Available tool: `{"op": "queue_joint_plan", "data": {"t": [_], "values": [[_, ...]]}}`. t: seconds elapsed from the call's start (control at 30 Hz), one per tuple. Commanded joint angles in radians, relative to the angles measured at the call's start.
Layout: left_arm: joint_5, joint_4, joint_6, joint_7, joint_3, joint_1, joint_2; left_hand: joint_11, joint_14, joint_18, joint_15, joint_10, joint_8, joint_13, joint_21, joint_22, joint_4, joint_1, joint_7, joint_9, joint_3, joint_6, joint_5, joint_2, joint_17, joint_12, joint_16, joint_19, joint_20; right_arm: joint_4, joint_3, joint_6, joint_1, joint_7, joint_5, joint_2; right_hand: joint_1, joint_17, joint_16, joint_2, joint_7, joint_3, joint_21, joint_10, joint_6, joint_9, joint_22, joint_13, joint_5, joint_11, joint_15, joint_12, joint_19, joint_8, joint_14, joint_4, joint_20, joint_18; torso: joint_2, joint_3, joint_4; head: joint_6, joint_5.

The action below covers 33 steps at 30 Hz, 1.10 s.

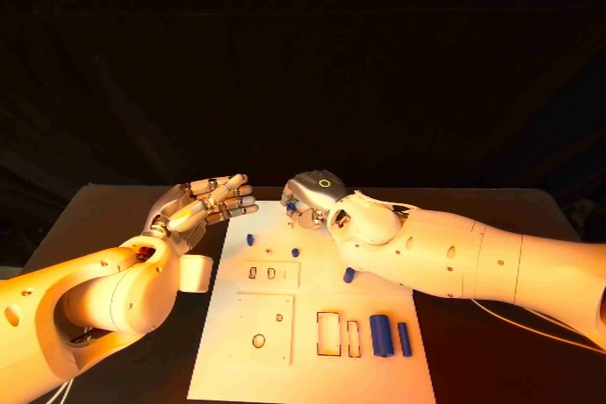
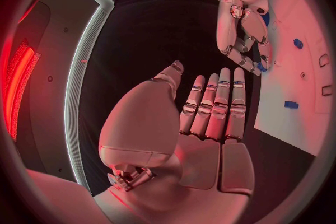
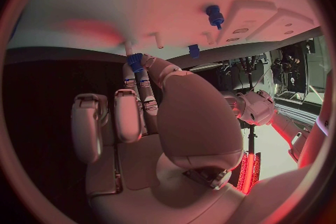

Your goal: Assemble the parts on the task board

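Right wrist view shows the blue part (image 3: 135, 61) pinched at the tips of my right hand (image 3: 150, 123), thumb against fingers, held close over the far end of the task board (image 3: 140, 5). From the head view that hand (image 1: 312, 194) sits above the board's far edge (image 1: 271, 218), with a speck of blue just visible under the fingers.

I judge the part to be light, rigid plastic, small enough to twist or slip out of a fingertip pinch, so a hold across its sides near the upper end, leaving the lower end free for the hole, seems the right one. It should not need much force.

Other blue pieces stand or lie on the board: a small peg (image 1: 250, 239) and another (image 1: 296, 251) near the far end, one by my right forearm (image 1: 348, 274), and two longer bars (image 1: 380, 335) at the near end beside the rectangular slots (image 1: 328, 333).

My left hand (image 1: 202, 208) hovers just off the board's left edge, palm towards me, fingers straight and together, holding nothing.
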Motion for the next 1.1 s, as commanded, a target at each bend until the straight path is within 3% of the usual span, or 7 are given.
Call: {"op": "queue_joint_plan", "data": {"t": [0.03,0.3,0.8,1.1], "values": [[-0.001,0.002,0.020,0.004,0.001,0.002,-0.001,0.005,0.007,0.011,-0.001,0.000,-0.006,0.000,0.007,0.001,-0.003,-0.001,0.021,0.000,0.000,0.003,-0.001,0.011,-0.001,-0.007,-0.005,0.007,0.003,0.000,-0.002,0.022,-0.003,-0.010,-0.017,-0.008,0.011,0.001,0.003,0.006,0.002,0.007,0.004,0.049,0.004,0.001,0.116,0.028,0.002,-0.045,-0.007,0.002,0.051,0.001,0.048,-0.004,-0.007,-0.016,0.001,0.0005,0.0002,0.000,-0.001],[-0.001,0.000,0.019,0.004,0.001,0.003,-0.006,0.005,0.007,0.011,-0.001,0.000,-0.006,0.000,0.007,0.001,-0.003,-0.001,0.021,0.000,0.000,0.003,-0.001,0.011,-0.001,-0.007,-0.005,0.007,0.003,0.028,-0.002,0.008,-0.002,-0.019,-0.038,-0.032,0.010,0.000,0.003,0.006,0.001,0.007,0.004,0.050,0.005,0.002,0.116,0.029,0.001,-0.046,-0.007,0.001,0.051,0.001,0.048,-0.005,-0.007,-0.016,0.003,0.0014,-0.0001,0.004,-0.002],[-0.001,-0.001,0.019,0.004,0.001,0.003,-0.005,0.005,0.008,0.011,-0.001,0.000,-0.007,0.000,0.007,0.001,-0.006,0.000,0.021,0.000,0.000,0.003,-0.001,0.012,-0.001,-0.009,-0.007,0.007,0.003,0.027,-0.002,0.051,-0.001,-0.014,-0.033,-0.031,-0.001,-0.002,0.003,0.002,-0.001,0.005,0.007,0.050,0.005,0.005,0.121,0.031,-0.008,-0.046,-0.006,-0.003,0.051,-0.001,0.047,-0.004,-0.007,-0.016,0.006,0.0005,0.0030,0.004,-0.006],[-0.001,-0.001,0.019,0.003,0.001,0.004,-0.005,0.005,0.008,0.011,-0.001,0.000,-0.007,0.000,0.007,0.001,-0.006,0.000,0.021,0.000,0.000,0.003,-0.001,0.012,-0.001,-0.009,-0.007,0.007,0.003,0.003,-0.002,0.066,-0.001,-0.024,-0.031,-0.016,-0.030,-0.032,-0.014,-0.013,0.013,0.015,-0.019,-0.007,-0.043,-0.001,0.082,0.014,-0.020,-0.026,0.009,-0.047,0.030,-0.034,0.039,0.007,0.005,-0.008,0.007,-0.0001,0.0044,0.005,-0.009]]}}
